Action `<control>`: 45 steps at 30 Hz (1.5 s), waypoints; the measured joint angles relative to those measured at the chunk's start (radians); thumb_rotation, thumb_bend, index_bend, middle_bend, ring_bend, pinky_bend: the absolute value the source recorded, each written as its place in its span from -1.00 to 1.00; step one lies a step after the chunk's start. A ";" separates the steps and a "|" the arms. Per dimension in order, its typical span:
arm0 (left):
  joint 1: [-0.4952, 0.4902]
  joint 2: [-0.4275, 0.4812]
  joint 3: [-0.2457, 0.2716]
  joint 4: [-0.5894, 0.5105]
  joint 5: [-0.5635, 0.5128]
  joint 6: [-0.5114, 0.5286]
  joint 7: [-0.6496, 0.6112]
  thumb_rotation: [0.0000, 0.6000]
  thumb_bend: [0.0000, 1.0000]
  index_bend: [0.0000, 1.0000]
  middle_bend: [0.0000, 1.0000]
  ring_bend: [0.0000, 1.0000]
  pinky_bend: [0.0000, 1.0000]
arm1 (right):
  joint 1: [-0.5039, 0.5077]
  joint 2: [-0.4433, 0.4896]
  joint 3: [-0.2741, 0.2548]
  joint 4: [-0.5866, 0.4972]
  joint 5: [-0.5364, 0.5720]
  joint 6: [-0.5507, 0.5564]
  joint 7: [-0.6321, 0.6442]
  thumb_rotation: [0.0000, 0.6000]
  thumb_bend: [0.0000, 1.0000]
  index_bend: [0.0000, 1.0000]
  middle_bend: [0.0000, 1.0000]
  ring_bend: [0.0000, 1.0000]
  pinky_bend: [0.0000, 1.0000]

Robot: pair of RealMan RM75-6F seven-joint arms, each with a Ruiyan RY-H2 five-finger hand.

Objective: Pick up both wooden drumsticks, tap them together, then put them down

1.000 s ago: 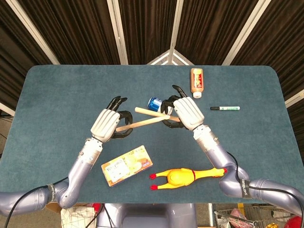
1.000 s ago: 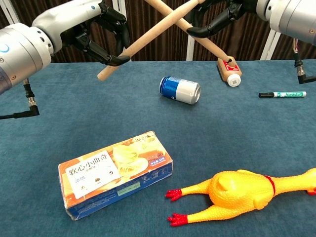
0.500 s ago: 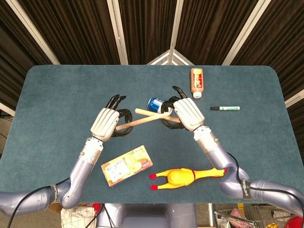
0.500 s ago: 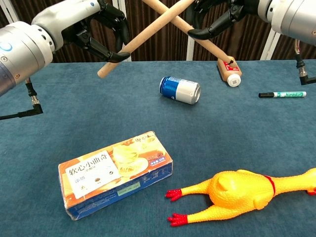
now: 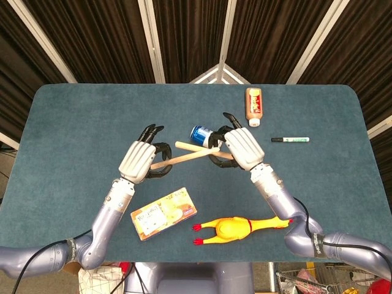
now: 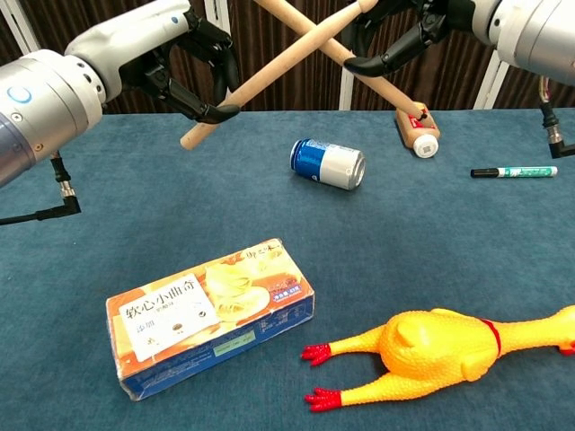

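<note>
Left robot hand (image 6: 180,63): upper left of the chest view, fingers curled round the butt half of one drumstick, held clear above the worktop (image 5: 73,135).
Right robot hand (image 6: 422,31): top right of the chest view, fingers clamped on the other drumstick, also raised.
Change: over the last second both robot hands have stayed almost still; the sticks remain crossed.
Meaning for the task: both sticks are up and crossing, so this looks like the tapping step; whether they actually touch at the crossing cannot be told. Putting them down is not yet done.
Left drumstick (image 6: 269,72): pale bare wood, round, slanting from lower left up to the top centre of the frame.
Right drumstick (image 6: 359,72): same pale wood, slanting from top centre down to the right, its end showing just in front of the brown bottle (image 6: 419,128).
Place: centre of the head view, above the blue can (image 5: 200,134).
</note>
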 measured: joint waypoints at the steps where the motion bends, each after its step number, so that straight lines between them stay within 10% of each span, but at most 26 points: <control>1: 0.000 0.000 -0.001 -0.001 -0.001 0.001 0.001 1.00 -0.04 0.30 0.20 -0.80 -1.00 | 0.000 0.001 0.000 -0.001 -0.002 0.000 0.000 1.00 0.00 0.35 0.33 -0.21 -0.96; 26: 0.008 0.020 0.007 -0.018 -0.014 0.000 0.022 1.00 -0.04 0.30 0.20 -0.80 -1.00 | -0.008 0.016 -0.002 -0.003 0.001 0.008 -0.006 1.00 0.00 0.35 0.33 -0.21 -0.96; 45: 0.148 0.313 0.169 0.106 0.090 -0.035 -0.074 1.00 -0.04 0.31 0.20 -0.80 -1.00 | -0.082 0.021 -0.063 0.207 -0.061 0.059 0.120 1.00 0.00 0.36 0.33 -0.21 -0.96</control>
